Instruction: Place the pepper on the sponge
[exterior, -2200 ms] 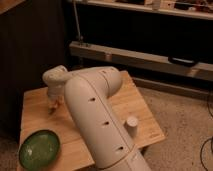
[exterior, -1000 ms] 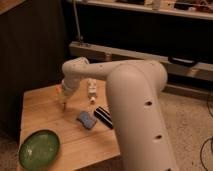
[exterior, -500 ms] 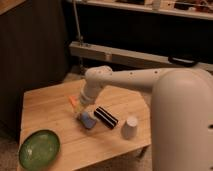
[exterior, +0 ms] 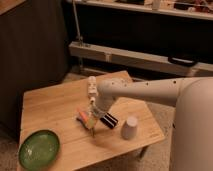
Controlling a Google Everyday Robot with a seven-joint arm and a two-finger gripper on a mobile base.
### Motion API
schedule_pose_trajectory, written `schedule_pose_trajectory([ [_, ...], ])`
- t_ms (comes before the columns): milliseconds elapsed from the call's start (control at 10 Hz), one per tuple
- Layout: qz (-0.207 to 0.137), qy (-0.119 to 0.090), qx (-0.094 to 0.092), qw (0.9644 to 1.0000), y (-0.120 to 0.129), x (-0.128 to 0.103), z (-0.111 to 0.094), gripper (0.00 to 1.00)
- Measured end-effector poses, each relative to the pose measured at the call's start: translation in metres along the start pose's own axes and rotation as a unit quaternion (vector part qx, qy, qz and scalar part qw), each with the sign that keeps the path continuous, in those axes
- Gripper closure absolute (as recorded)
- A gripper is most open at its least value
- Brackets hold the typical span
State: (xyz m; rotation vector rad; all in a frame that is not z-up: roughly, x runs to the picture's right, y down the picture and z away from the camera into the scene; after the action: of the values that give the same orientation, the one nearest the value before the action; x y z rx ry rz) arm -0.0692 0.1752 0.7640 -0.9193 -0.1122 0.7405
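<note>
The orange pepper (exterior: 82, 117) lies low over the wooden table (exterior: 50, 107), at the left edge of the blue sponge (exterior: 90, 120). I cannot tell whether the pepper rests on the sponge or beside it. My gripper (exterior: 93, 128) hangs down from the white arm (exterior: 145, 92), directly over the sponge, and covers most of it. The gripper's tip is just right of the pepper, clear of the table top.
A black striped block (exterior: 108, 120) lies right of the sponge. A white cup (exterior: 130, 128) stands upside down near the table's right front. A white bottle-like object (exterior: 92, 86) lies behind the arm. A green bowl (exterior: 39, 148) sits at the front left corner.
The arm has swung from the table's left back toward the middle and come up over the sponge. The pepper now shows closer to the sponge than half a second ago.
</note>
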Motion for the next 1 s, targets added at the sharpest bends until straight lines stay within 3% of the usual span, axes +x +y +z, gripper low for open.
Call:
schedule_pose_trajectory([
  [500, -0.016, -0.008, 0.006, 0.9998, -0.005, -0.010, 0.020, 0.83],
  [700, -0.025, -0.005, 0.015, 0.9996, -0.005, -0.023, 0.033, 0.83],
  [1000, -0.021, -0.001, 0.032, 0.9992, -0.014, -0.024, 0.037, 0.83],
])
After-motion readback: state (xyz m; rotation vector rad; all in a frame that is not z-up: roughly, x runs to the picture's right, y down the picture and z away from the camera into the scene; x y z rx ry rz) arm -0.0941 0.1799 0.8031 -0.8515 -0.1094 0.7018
